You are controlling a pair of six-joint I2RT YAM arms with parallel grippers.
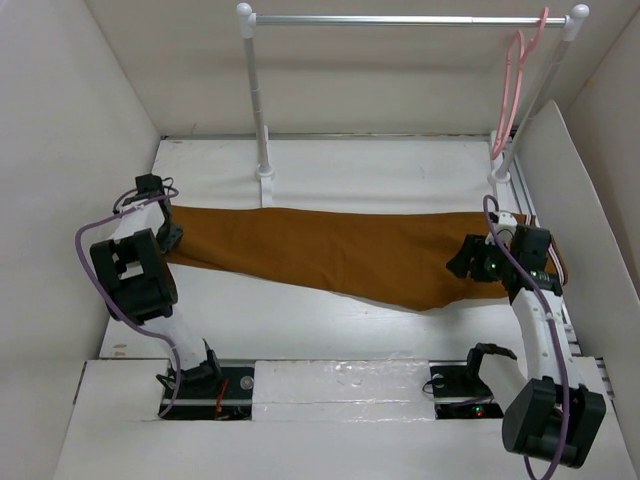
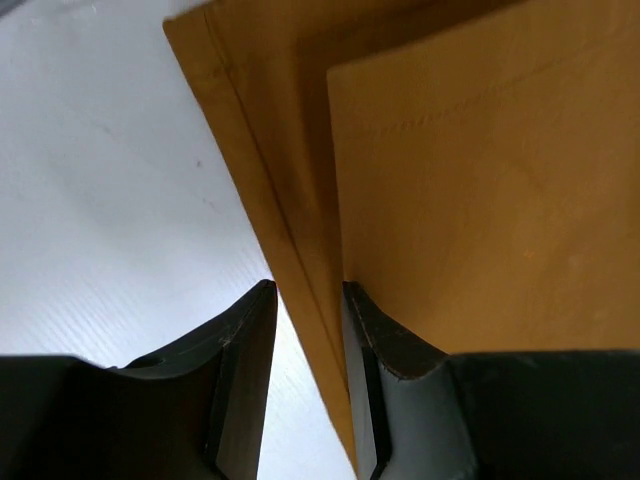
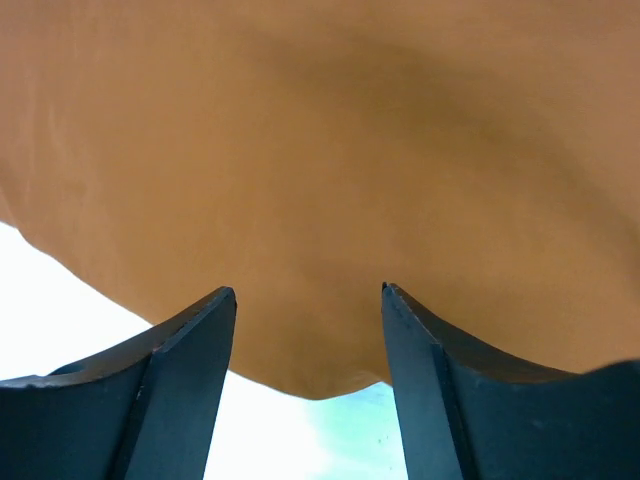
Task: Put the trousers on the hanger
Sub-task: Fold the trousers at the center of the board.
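The rust-brown trousers point(image 1: 320, 250) lie flat across the white table, stretched from left to right. My left gripper point(image 1: 168, 236) is at their left end; in the left wrist view it point(image 2: 305, 290) stands open, with a hemmed edge of the trousers point(image 2: 480, 200) running between the jaws against the right finger. At the right end is my right gripper point(image 1: 470, 258). The right wrist view shows it point(image 3: 308, 290) wide open over a rounded edge of the trousers point(image 3: 320, 150), gripping nothing. The pink hanger point(image 1: 510, 90) hangs by its hook at the right end of the rail.
A silver rail point(image 1: 400, 19) on two white posts point(image 1: 260, 110) stands at the back of the table. White walls enclose the table on the left, back and right. A white panel point(image 1: 330, 385) lies between the arm bases.
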